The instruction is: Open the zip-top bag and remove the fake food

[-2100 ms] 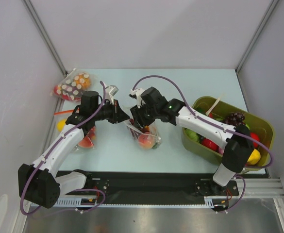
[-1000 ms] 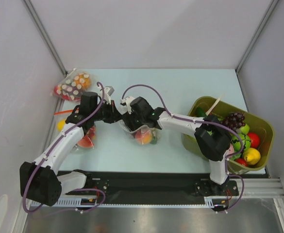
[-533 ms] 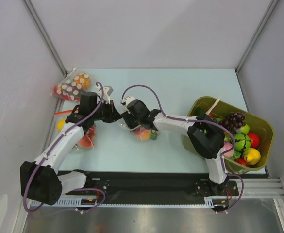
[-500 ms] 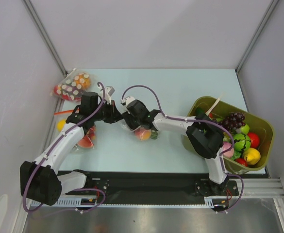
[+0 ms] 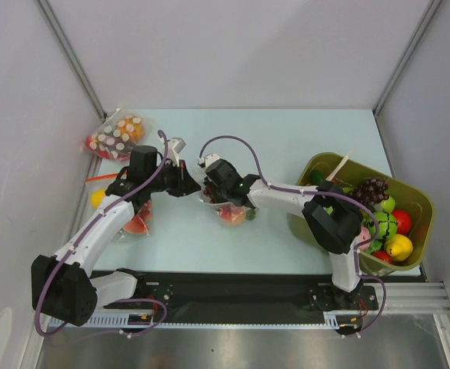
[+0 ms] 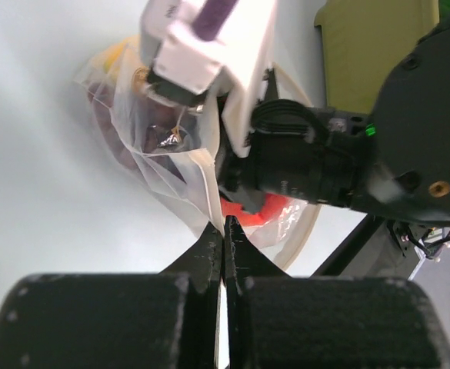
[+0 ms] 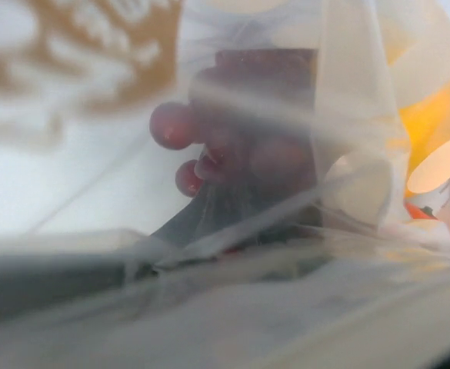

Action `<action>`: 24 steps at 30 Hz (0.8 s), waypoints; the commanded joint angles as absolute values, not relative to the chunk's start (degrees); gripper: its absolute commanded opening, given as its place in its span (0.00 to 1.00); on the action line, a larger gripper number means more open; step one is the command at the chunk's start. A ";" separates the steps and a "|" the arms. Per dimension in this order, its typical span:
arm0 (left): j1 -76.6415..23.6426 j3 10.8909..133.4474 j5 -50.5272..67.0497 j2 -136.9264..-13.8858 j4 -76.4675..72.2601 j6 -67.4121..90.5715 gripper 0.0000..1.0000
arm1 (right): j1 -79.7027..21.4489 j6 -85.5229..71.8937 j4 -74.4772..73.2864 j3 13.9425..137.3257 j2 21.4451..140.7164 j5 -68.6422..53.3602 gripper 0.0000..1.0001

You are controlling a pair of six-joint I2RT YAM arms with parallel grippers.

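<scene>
Pale blue bench (image 5: 286,131), grey walls.

Top: bag (image 5: 231,211) lay mid-bench between both hands. Left hand (image 5: 197,186) was at its lip, right hand (image 5: 215,197) nosed into the mouth.

Left wrist: jaws were pinched flat on the film.

Right wrist: grapes (image 7: 232,146) sat just ahead through plastic. Own finger spread was not readable.

Advice: hold left pinch firm; right should close on fruit only, not film.

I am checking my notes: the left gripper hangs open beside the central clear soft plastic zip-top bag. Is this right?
Not quite. The left gripper is shut on an edge of the central clear soft plastic zip-top bag; the left wrist view shows it.
</scene>
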State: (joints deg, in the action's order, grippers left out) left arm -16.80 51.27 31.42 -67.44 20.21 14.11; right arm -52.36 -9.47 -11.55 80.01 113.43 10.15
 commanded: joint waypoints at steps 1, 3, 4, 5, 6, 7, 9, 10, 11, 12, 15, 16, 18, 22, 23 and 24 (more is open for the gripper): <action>-17.05 52.38 32.52 -65.39 18.37 14.94 0.00 | -51.42 -9.84 -16.26 78.84 107.76 8.71 0.13; -17.05 52.47 32.43 -65.30 18.46 14.94 0.00 | -51.42 -10.02 -17.14 78.40 104.70 7.48 0.13; -17.05 52.47 32.43 -65.30 18.46 14.94 0.00 | -51.42 -10.11 -17.14 78.05 103.81 7.30 0.13; -17.05 52.47 32.43 -65.39 18.46 14.94 0.00 | -51.42 -10.28 -17.31 77.35 102.67 7.03 0.13; -17.05 52.47 32.52 -65.39 18.54 14.94 0.00 | -51.33 -10.54 -17.23 76.82 100.66 6.77 0.13; -17.05 52.47 32.43 -65.39 18.46 14.94 0.00 | -51.33 -10.89 -17.14 76.29 99.42 6.51 0.13; -17.05 52.47 32.96 -65.57 18.46 14.94 0.00 | -51.24 -11.60 -16.35 74.63 96.09 6.07 0.13; -17.05 52.47 33.13 -65.57 18.28 14.94 0.00 | -51.07 -11.95 -15.74 74.01 95.02 5.46 0.13; -17.05 52.38 33.48 -65.65 18.19 14.94 0.00 | -50.89 -12.82 -14.34 72.61 94.05 4.93 0.13; -17.05 52.30 33.83 -65.74 18.11 14.94 0.00 | -50.80 -13.18 -13.37 71.81 93.00 3.18 0.13; -17.05 52.38 34.28 -65.92 18.02 15.12 0.00 | -50.19 -14.85 -10.90 70.40 89.92 0.62 0.12; -17.05 52.38 34.28 -65.83 18.10 15.12 0.00 | -50.01 -15.03 -10.72 70.31 88.78 0.62 0.11; -17.05 52.38 34.10 -65.83 18.11 15.12 0.00 | -49.57 -15.55 -9.76 69.70 87.63 -2.89 0.11; -17.05 52.38 34.36 -66.00 18.10 15.12 0.00 | -48.17 -16.61 -5.28 66.63 83.77 -9.56 0.11; -17.05 52.38 34.45 -66.18 18.19 15.12 0.00 | -47.64 -17.13 -3.53 66.01 82.37 -12.89 0.11; -17.05 52.38 34.54 -66.27 18.11 15.12 0.00 | -46.68 -18.01 -2.38 65.31 81.74 -14.83 0.11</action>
State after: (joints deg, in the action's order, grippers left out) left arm -16.86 51.27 33.34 -66.94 19.99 14.59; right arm -48.38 -15.46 -10.09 66.30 86.41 -6.17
